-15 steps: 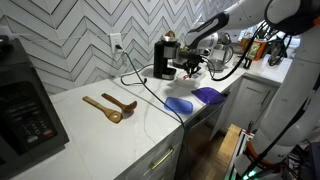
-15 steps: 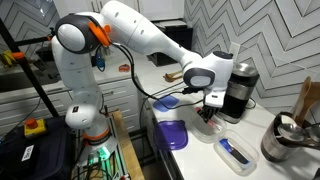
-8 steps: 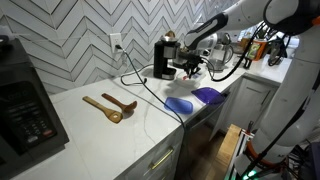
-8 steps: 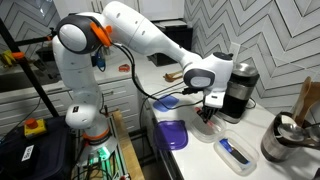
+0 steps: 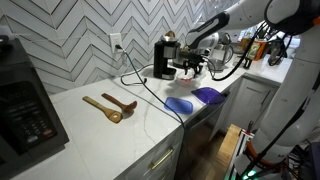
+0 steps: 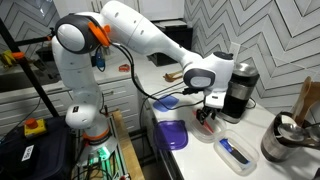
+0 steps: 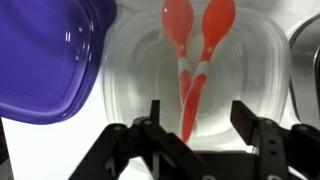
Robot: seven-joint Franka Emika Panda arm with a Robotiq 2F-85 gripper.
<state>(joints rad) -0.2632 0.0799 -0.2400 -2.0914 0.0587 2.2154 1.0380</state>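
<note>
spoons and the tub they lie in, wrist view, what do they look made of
The spoons look like glossy red-orange plastic with white bands; their bowls glow slightly, as if translucent. The tub looks like clear, smooth plastic, since its walls are see-through with soft rounded corners, though glass cannot be ruled out.

White rounded arm [image 6: 140, 30], orange joint ring [image 6: 98, 35], black cable [image 6: 143, 90], black tool [image 6: 207, 101].

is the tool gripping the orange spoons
No, the tool stands open, its fingers apart from the orange spoons lying in the clear container.
</note>
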